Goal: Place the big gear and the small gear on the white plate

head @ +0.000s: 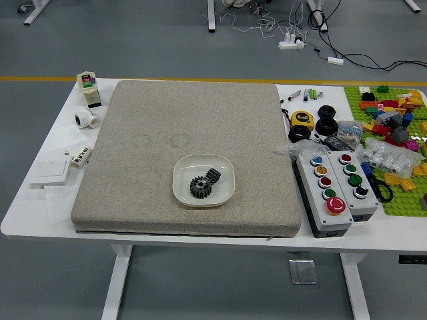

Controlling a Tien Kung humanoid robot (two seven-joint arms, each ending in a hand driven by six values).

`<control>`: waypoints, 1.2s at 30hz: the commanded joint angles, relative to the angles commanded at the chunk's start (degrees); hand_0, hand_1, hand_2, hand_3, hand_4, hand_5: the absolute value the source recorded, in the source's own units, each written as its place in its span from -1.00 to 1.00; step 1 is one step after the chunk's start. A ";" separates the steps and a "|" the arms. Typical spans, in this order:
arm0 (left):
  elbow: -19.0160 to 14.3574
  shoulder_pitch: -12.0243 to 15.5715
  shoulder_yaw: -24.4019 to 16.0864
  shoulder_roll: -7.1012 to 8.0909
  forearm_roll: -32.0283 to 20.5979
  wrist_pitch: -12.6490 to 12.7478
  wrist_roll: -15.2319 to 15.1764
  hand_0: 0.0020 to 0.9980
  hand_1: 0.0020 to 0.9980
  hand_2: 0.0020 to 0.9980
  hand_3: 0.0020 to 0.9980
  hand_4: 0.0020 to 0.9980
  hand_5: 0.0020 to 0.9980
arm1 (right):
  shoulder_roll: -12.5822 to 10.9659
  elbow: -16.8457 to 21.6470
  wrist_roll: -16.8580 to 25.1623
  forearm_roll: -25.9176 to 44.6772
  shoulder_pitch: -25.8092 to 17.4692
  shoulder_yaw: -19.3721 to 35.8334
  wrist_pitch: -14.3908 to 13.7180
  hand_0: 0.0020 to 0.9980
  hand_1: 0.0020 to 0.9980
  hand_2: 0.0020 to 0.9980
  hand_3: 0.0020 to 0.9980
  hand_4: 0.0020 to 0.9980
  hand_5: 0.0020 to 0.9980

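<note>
You have both gears on the white plate (223,195), which sits on the grey-beige fabric pad (153,147), a little below the middle of the frame. Your big gear (201,187) shows its round toothed face; your small gear (213,175) lies just up and right of it, tilted. On your white desk (40,223), two push-button boxes (323,195) (353,183) stand side by side at lower right, a yellow tape measure (302,120) above them. Coloured building bricks (399,133) cover a green baseplate (393,208) at the right edge.
</note>
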 joint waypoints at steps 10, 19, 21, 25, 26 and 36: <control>-0.01 -0.68 -0.04 0.09 0.03 -0.04 -0.04 0.45 0.79 0.86 0.69 0.98 0.75 | 0.05 -0.04 0.11 0.14 0.39 0.23 0.00 0.31 0.39 0.55 0.24 0.60 0.41; -0.02 -0.88 -0.20 0.09 0.06 -0.08 -0.06 0.45 0.79 0.86 0.69 0.98 0.75 | 0.09 -0.09 0.08 0.24 0.53 0.24 0.09 0.31 0.40 0.55 0.24 0.60 0.41; -0.05 -0.89 -0.25 0.11 0.06 -0.08 -0.06 0.45 0.79 0.86 0.69 0.98 0.75 | 0.10 -0.10 0.09 0.28 0.54 0.22 0.09 0.31 0.40 0.55 0.24 0.60 0.41; -0.07 -0.93 -0.23 0.15 0.06 -0.09 -0.07 0.45 0.80 0.86 0.69 0.98 0.75 | 0.09 -0.10 0.10 0.38 0.54 0.14 0.07 0.31 0.39 0.55 0.24 0.60 0.41; -0.07 -0.93 -0.23 0.15 0.06 -0.09 -0.08 0.45 0.80 0.86 0.69 0.98 0.75 | 0.09 -0.10 0.10 0.38 0.54 0.13 0.07 0.31 0.39 0.55 0.24 0.60 0.41; -0.02 -0.49 -0.16 0.16 0.04 -0.08 -0.08 0.45 0.79 0.86 0.69 0.98 0.75 | -0.02 -0.05 0.09 0.28 0.15 -0.05 0.07 0.31 0.39 0.55 0.24 0.60 0.41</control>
